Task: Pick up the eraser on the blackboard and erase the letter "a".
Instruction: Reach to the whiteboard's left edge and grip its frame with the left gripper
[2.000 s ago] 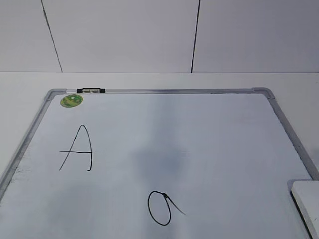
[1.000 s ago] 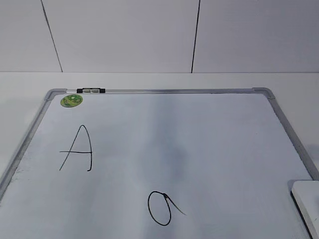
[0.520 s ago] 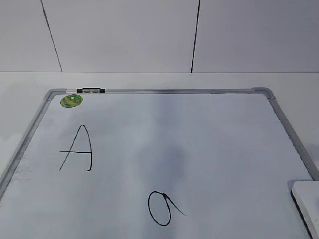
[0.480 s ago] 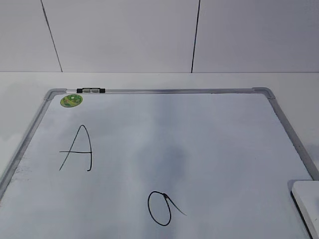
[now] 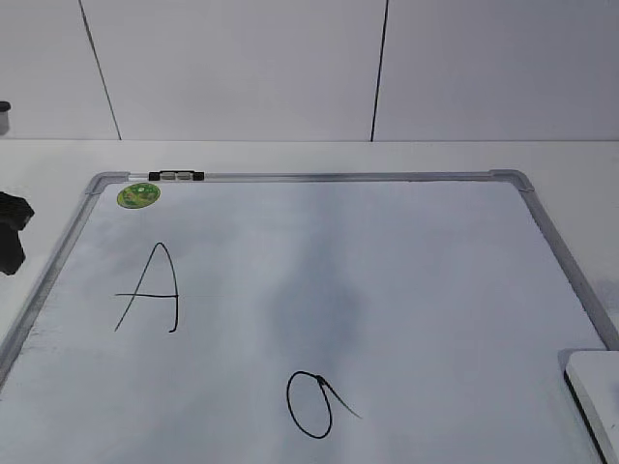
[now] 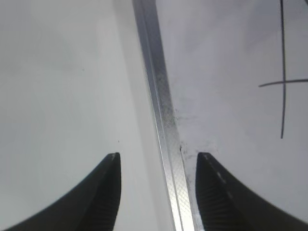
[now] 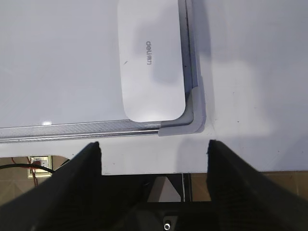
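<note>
A black arm part [image 5: 12, 242] has just come in at the left edge of the exterior view; before, no arm showed there. Only the left arm is on the move, so the task is only starting.

Left gripper [image 6: 159, 163] is open w/ nothing in it, right over the blackboard [image 6: 163, 110] frame.

Right gripper [image 7: 154, 149] is wide open, empty. The eraser [image 7: 151, 57] lies just ahead of it in the board corner, untouched.

The letter "a" [image 5: 311, 404] is not wiped yet.

Blackboard [image 5: 416, 251] as landmark: eraser [image 5: 595, 391] on its near right corner; letter "a" [image 5: 314, 404] near-centre; capital "A" [image 5: 150, 288] left; sticker [image 5: 138, 195] far-left corner.
</note>
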### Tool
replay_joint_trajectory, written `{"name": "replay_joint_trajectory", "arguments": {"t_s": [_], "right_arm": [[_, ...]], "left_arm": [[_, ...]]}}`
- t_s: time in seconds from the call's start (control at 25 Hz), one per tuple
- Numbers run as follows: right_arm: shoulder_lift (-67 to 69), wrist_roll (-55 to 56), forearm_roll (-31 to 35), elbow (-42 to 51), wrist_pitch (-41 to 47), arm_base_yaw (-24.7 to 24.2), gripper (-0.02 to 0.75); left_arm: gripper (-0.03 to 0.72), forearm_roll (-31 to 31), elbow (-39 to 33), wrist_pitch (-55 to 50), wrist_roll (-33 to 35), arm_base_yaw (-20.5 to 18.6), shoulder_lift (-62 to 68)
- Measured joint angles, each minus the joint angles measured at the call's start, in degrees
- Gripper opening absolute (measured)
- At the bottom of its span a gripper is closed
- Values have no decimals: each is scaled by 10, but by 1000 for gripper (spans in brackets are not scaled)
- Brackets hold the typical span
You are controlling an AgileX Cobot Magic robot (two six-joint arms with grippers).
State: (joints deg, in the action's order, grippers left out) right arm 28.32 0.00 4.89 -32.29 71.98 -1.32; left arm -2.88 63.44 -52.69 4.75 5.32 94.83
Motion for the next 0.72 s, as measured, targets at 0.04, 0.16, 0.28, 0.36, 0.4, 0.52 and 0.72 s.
{"name": "replay_joint_trajectory", "arguments": {"t_s": [0.04, 0.16, 0.28, 0.36, 0.4, 0.52, 0.72], "right_arm": [[0, 0, 0, 0, 0, 0, 526], [0, 0, 0, 0, 0, 0, 526], [0, 0, 0, 0, 0, 0, 526], [0, 0, 0, 0, 0, 0, 526], [0, 0, 0, 0, 0, 0, 526], [0, 0, 0, 0, 0, 0, 526], [0, 0, 0, 0, 0, 0, 526]], "left_arm": [[372, 1, 3, 0, 0, -1, 10], [372, 4, 14, 1, 0, -3, 46], [372, 5, 25, 3, 0, -4, 72], [372, 5, 34, 4, 0, -4, 88], [372, 5, 37, 6, 0, -4, 96], [372, 5, 43, 19, 0, -4, 112], [371, 5, 44, 25, 0, -4, 138]]}}
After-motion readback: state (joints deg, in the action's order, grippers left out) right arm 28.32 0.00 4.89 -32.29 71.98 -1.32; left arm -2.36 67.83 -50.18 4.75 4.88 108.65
